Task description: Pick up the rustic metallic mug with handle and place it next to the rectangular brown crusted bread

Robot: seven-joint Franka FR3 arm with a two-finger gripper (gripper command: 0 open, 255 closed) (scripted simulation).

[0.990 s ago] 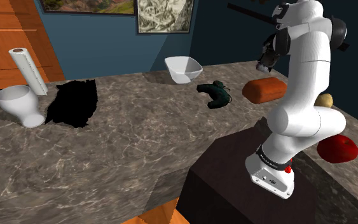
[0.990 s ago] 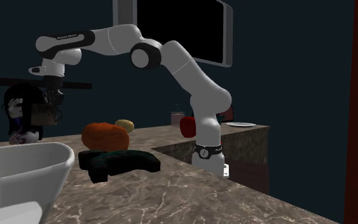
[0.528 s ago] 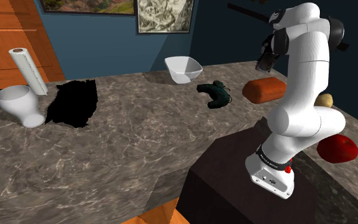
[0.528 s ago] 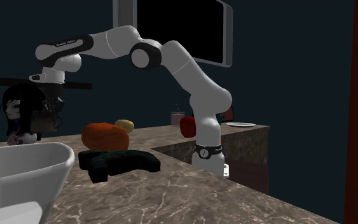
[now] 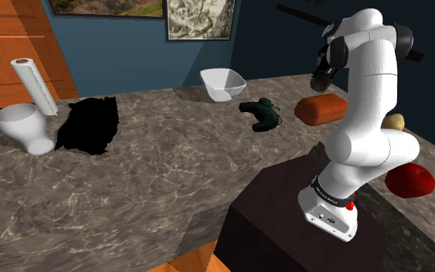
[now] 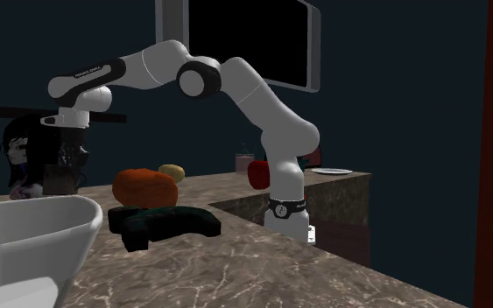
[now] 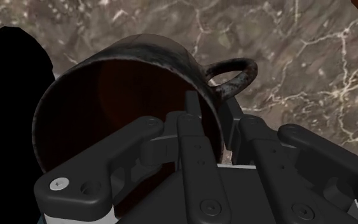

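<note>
Hanging clear of the counter (image 5: 169,162): mug (image 7: 126,95), dark mottled metal. The gripper (image 7: 209,118) pinches its wall right beside the handle (image 7: 234,73), one finger inside the rim and one outside. Mug mouth faces the wrist camera, marble below it. In the shoulder view the mug (image 5: 321,79) sits just above the bread (image 5: 321,108), not touching. In the second exterior view the mug (image 6: 60,178) is just off that view's left of the orange-brown bread (image 6: 144,186). A dark green object (image 5: 262,114) lies near the bread, toward the shoulder view's left. A white bowl (image 5: 222,83) stands farther back. Black area (image 5: 88,125) on the counter at the shoulder view's far left.
</note>
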